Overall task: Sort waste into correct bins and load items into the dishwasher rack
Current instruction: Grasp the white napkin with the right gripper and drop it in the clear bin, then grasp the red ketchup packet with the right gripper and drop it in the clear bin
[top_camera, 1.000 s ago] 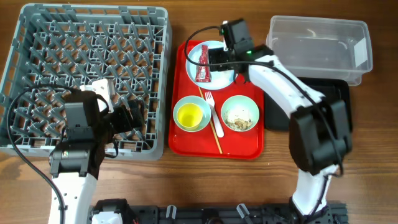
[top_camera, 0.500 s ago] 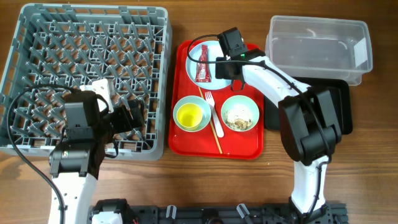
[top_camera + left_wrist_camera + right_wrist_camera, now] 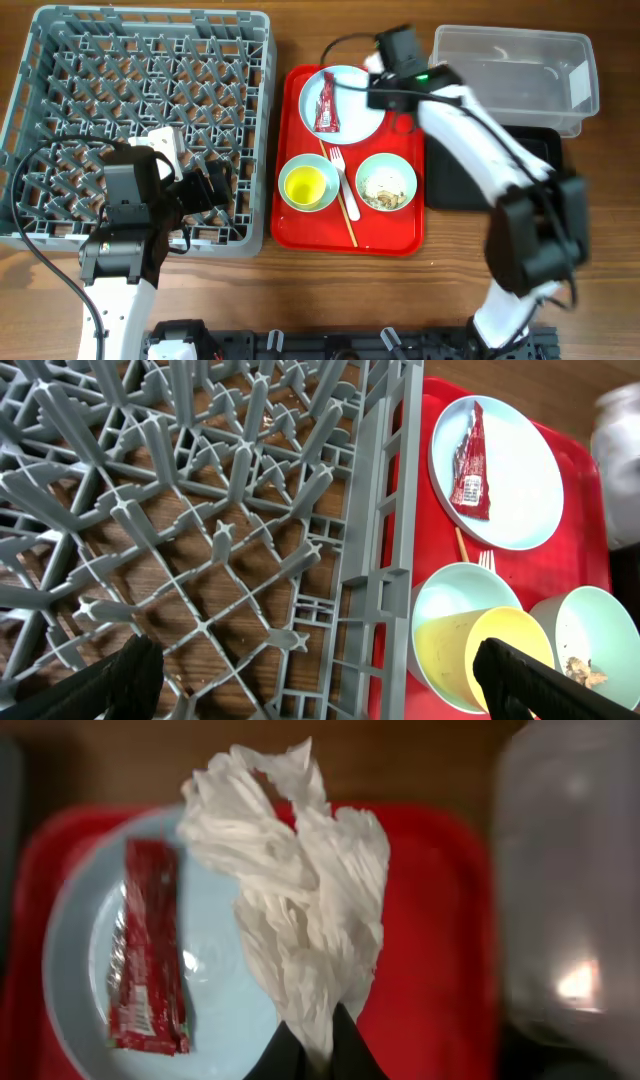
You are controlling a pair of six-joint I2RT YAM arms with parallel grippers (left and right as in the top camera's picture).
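- Since half a second ago my right arm has swung off the centre of the white plate [image 3: 355,115] towards the clear tub [image 3: 515,65]; overhead its wrist now sits over the red serving tray's [image 3: 400,232] far right corner.
- Nothing on the left side has changed: that arm is in the same spot over the near right part of the dishwasher rack [image 3: 258,150].
- On the right wrist view, the right gripper [image 3: 315,1055] is pinched almost closed on the bottom end of the crumpled napkin [image 3: 300,890], which stands up in front of the camera, lifted clear of the plate.
- Behind the napkin I see the plate's right half and bare red tray, with the tub as a blurred mass at the right edge.
- Only the red sachet [image 3: 327,104] lies on the plate now, lengthwise on its left half.
- My left gripper [image 3: 320,690] is spread wide with nothing between its fingers, above the rack's lattice beside its right wall.
- Nearer me on the red tray, the yellow cup [image 3: 305,184] sits inside the left bowl [image 3: 287,200].
- The right bowl [image 3: 386,185] holds the food scraps, and the white fork [image 3: 338,165] lies between the two bowls beside a thin wooden stick [image 3: 348,212].
- Next to the red tray on the right is the black tray [image 3: 445,185], partly under my arm, touching the tub's near side.
- Everything rests on a brown wood-grain table [image 3: 600,250], which fills the overhead view to its edges.
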